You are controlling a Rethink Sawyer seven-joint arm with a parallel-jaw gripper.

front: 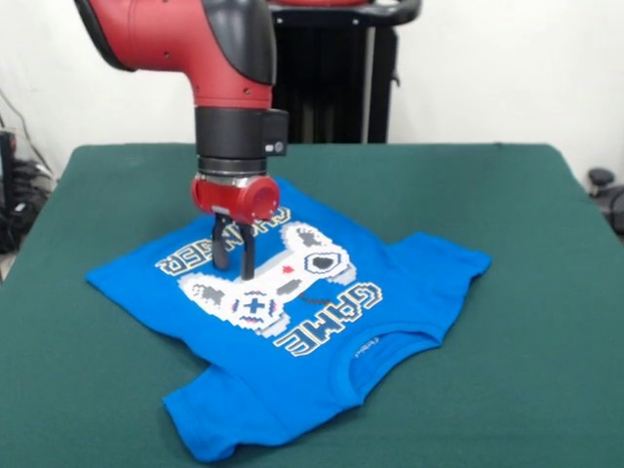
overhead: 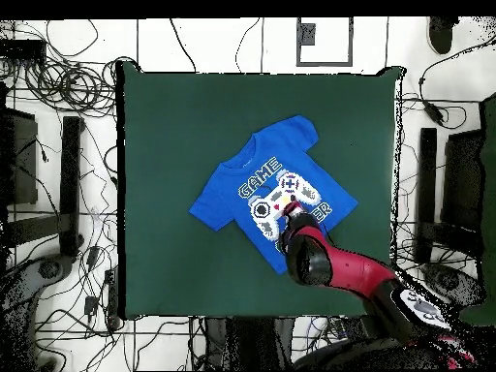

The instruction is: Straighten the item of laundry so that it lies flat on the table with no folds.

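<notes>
One green table [front: 546, 244] fills the scene, a blue T-shirt [front: 409, 283] lying print-up near its middle, mostly flat, the near sleeve rumpled. Sawyer's gripper [front: 235, 261] stands over the controller graphic, its fingers open, touching the fabric or just above it, impossible to say. Light and limp, the cloth should drag easily; hems and sleeve edges look the best places to grasp.
</notes>
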